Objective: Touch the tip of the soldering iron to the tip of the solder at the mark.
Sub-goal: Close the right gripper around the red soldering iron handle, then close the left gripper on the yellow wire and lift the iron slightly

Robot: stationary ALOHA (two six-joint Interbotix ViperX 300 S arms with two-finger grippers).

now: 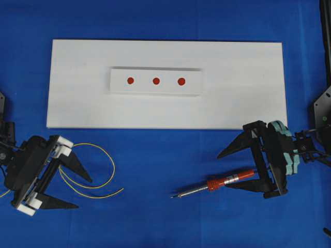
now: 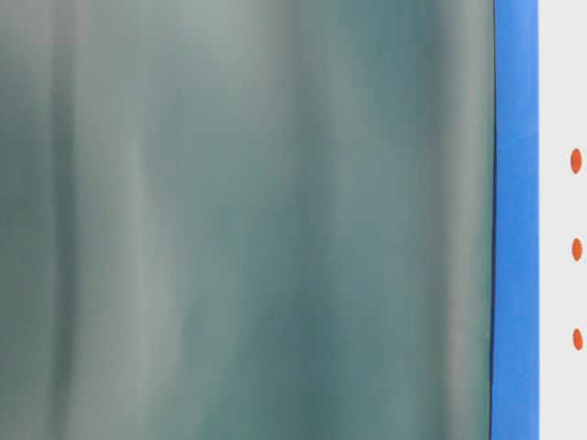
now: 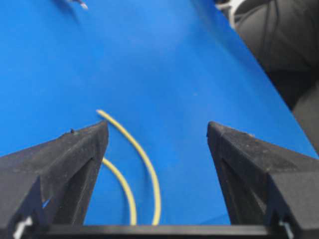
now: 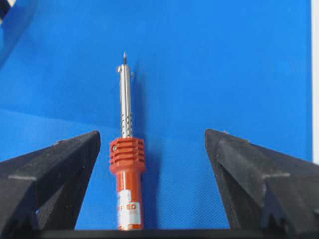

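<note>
Overhead: solder (image 1: pixel 95 173) loops at eight o'clock inside the wide, empty left pincer (image 1: pixel 72 192); soldering iron (image 1: pixel 217 185) at four, between the gaping right pincer (image 1: pixel 235 169). Wrist views: thin wire may slip; iron sits off-centre, may roll.

Four cameras on one blue table (image 1: pixel 165 217).
Overhead looks straight down on both arms and the white board (image 1: pixel 77 103); the table-level view, mostly blocked by a close blur, shares its red dots (image 2: pixel 576 249); wrist cameras peer closely between jaws.
</note>
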